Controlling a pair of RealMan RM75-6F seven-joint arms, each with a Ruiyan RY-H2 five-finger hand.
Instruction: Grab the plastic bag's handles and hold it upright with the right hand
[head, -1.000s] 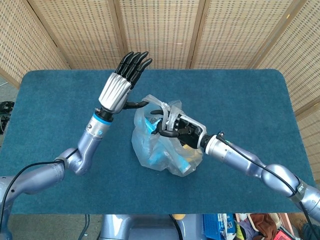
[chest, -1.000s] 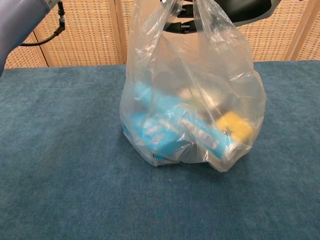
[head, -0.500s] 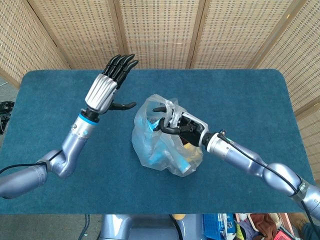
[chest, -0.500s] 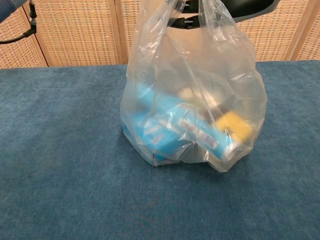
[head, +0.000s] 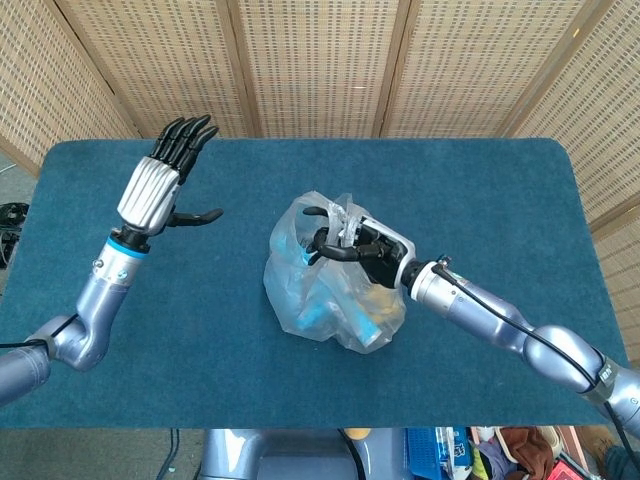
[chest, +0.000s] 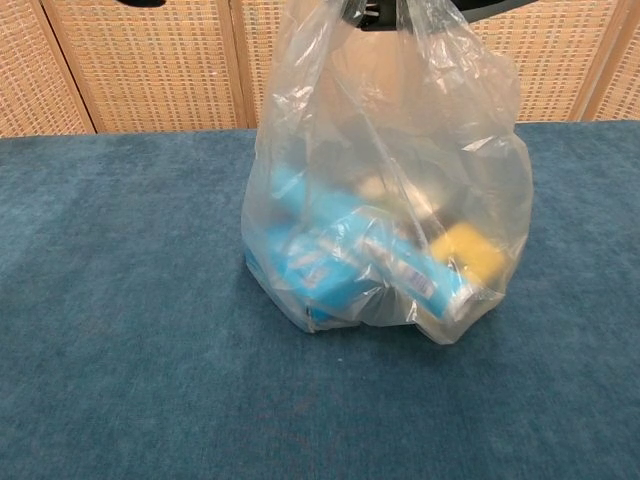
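Here the right hand (head: 355, 248) grips the bag (head: 330, 290); left hand (head: 160, 190) spread wide.

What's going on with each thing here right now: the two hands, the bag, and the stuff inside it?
Right hand: grips the bag's handles.
Left hand: raised, fingers apart, holds nothing, away from the bag.
Plastic bag: upright, bottom resting on the table, top gathered.
Blue packages: lying inside the bag.
Yellow item: inside the bag, low at one side.

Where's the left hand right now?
In the head view the left hand is raised open over the table's far-left part, well clear to the left of the plastic bag, touching nothing.
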